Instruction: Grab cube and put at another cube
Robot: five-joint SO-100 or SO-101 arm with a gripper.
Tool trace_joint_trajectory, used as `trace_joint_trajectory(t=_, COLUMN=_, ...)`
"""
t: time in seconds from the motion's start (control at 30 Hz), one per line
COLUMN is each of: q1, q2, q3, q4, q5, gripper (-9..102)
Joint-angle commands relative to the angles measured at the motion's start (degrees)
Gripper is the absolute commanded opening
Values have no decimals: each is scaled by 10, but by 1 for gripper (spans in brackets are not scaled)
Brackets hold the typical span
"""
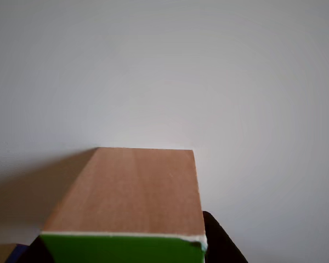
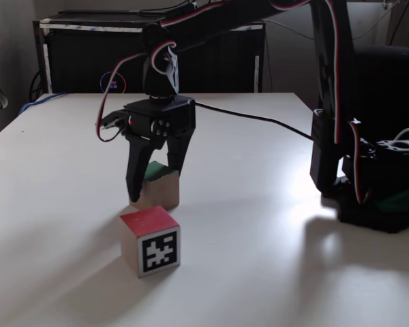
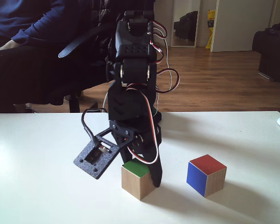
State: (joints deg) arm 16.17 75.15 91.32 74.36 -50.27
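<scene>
Straddling the cube (image 2: 158, 189) with the gripper (image 2: 154, 189), fingers spread to either side of it and reaching down to the table (image 2: 259, 204). Not possible to say from these pictures whether the pads already press the wood or just flank it; looks like the closing step of the grab, lift not yet begun. Resting flat on the table with the green face (image 3: 136, 167) up in both fixed views; in the other view (image 1: 131, 192), close against the camera, plain wood face ahead and a green strip edged in white at the bottom.

Sitting to the right of it in a fixed view (image 3: 206, 175), near but apart: the second cube, red on top, blue on the left side. In another fixed view (image 2: 150, 240), nearer the camera than the gripper, with a black-and-white marker facing out.

Judged as handling: solid wood, stiff, light enough for this arm, nothing fragile. Smooth sanded faces, so possibly a little slippery under hard fingers. Best taken on two opposite side faces, square on and about mid-height, so no twisting when raised. Worth keeping level for setting down next to the second cube without knocking it.
</scene>
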Motion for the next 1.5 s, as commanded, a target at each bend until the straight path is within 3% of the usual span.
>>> trace_joint_trajectory(t=0.0, q1=-4, q2=3, q3=-26, q4=-5, q5=-2, gripper=30)
trace_joint_trajectory(t=0.33, q1=-4, q2=4, q3=-40, q4=0, q5=16, gripper=20)
trace_joint_trajectory(t=0.63, q1=-19, q2=59, q3=-42, q4=42, q5=34, gripper=20)
trace_joint_trajectory(t=1.07, q1=-132, q2=216, q3=-12, q4=127, q5=116, gripper=20)
trace_joint_trajectory(t=1.47, q1=-251, q2=221, q3=-76, q4=199, q5=207, gripper=20)
